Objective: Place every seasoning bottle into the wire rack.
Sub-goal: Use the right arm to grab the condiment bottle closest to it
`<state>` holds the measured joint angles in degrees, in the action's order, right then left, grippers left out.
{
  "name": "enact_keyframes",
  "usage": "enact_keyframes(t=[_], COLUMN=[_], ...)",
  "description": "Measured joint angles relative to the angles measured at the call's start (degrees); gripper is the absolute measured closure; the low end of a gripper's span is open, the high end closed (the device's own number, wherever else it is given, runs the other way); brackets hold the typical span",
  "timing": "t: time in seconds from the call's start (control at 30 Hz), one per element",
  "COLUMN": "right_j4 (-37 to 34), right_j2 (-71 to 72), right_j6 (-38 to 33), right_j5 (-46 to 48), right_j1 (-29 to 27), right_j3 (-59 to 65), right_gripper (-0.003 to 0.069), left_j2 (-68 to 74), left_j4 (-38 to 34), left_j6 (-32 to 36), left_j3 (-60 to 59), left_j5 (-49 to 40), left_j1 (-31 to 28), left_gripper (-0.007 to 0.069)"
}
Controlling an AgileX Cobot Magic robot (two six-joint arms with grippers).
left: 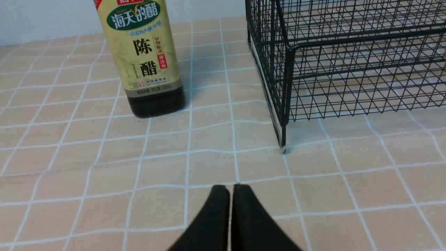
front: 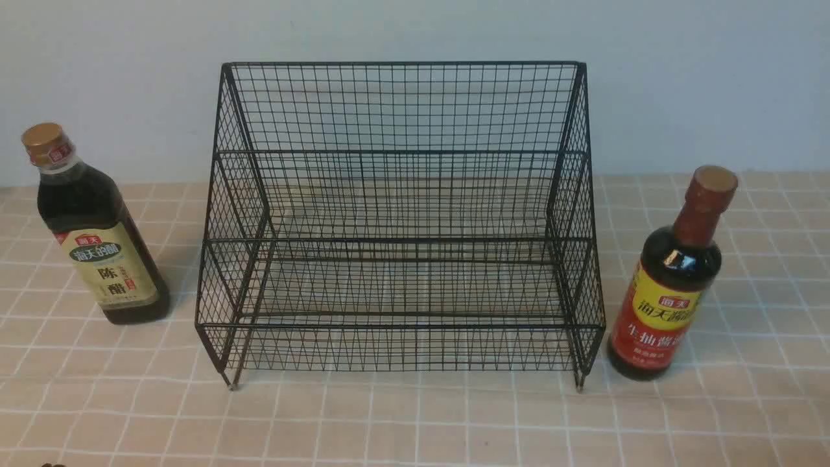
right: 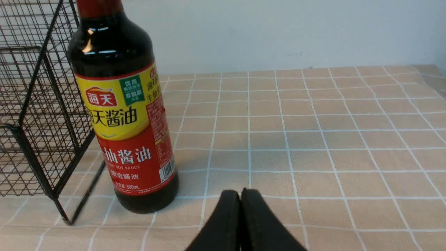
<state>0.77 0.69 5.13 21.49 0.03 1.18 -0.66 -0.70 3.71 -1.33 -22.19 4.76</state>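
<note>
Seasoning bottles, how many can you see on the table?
2. The gold-capped bottle stands left of the wire rack, the red-necked bottle right of it. Nothing seems hidden.

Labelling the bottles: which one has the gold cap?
The squarish vinegar bottle left of the wire rack, beige-green label. The round soy sauce bottle on the right has a red-brown cap.

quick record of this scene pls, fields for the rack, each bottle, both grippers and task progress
wire rack: black, two tiers, both empty
gold-cap bottle: upright on the checked cloth, left of the wire rack
red-neck bottle: upright on the cloth, right of the wire rack
left gripper: shut, holding nothing
right gripper: shut, holding nothing
progress: no bottle in the rack yet
</note>
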Motion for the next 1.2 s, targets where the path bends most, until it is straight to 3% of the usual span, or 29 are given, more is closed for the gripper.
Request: enact_keyframes(t=[0.9,1.2], right_j4=[-0.4,-12.8], right_j2=[0.0,0.0], right_j6=[0.2,6.3], right_j5=[-1.2,-25.2], right_j1=[0.0,0.0], right_j3=[0.1,0.4], right_gripper=[0.0672,0.0672], left_j2=[0.0,0.0], left_j4=[0.0,0.0], left_j6=[0.0,0.0], left_j3=[0.0,0.0], left_j5=[0.0,0.0], left_j1=[0.0,0.0], left_gripper=[0.0631,0.0631])
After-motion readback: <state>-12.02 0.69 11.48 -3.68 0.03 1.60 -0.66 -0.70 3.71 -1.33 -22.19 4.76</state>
